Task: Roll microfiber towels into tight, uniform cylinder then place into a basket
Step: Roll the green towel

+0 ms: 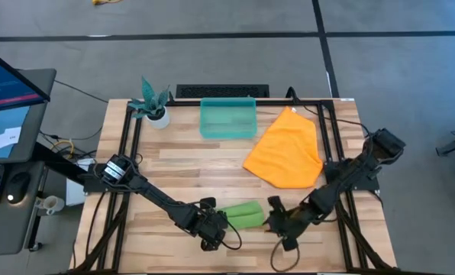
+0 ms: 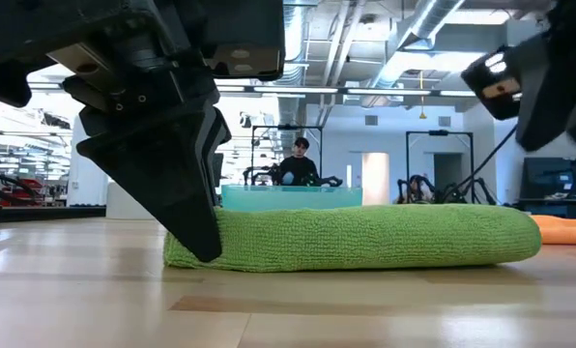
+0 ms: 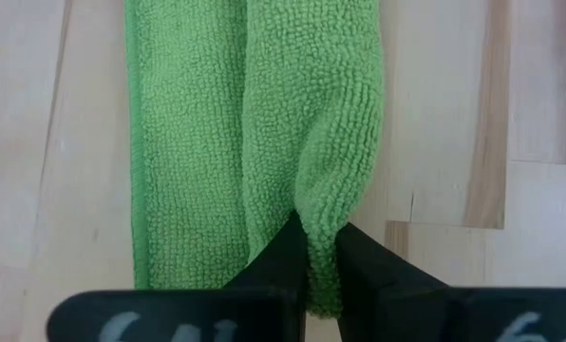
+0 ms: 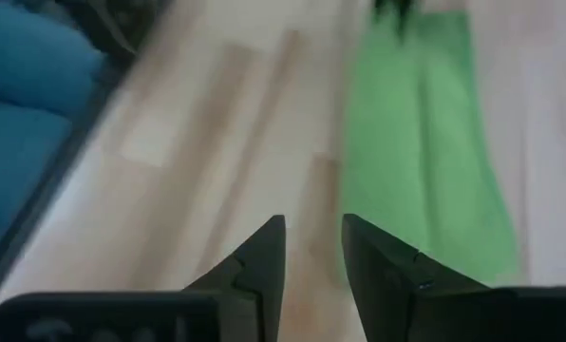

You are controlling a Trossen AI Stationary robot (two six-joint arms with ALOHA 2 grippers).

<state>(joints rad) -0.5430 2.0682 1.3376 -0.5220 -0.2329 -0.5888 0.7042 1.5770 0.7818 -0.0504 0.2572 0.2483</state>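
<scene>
The lime green towel (image 1: 241, 214) lies folded into a long, low strip on the table near its near edge, lengthwise left to right; it also shows in the low view (image 2: 365, 237). My left gripper (image 3: 319, 237) is shut on its left end. My right gripper (image 4: 313, 228) is open and empty just off the strip's right end, above the table (image 1: 277, 221). The orange towel (image 1: 285, 153) lies spread flat at the right. The teal basket (image 1: 227, 118) stands at the far middle. My left gripper pinches a raised fold of the green strip's outer cloth (image 3: 323, 204) between its two fingers, at the strip's left end (image 2: 187, 246). The fingers (image 2: 196, 217) point down, slanting in from the table's near left. The strip rests on the table along its whole length.
A white pot with a teal plant (image 1: 153, 107) stands at the far left corner. A dark frame rail (image 1: 128, 145) runs along the table's edges. Bare wood lies between the green strip and the basket. A person shows far behind the basket (image 2: 300, 159).
</scene>
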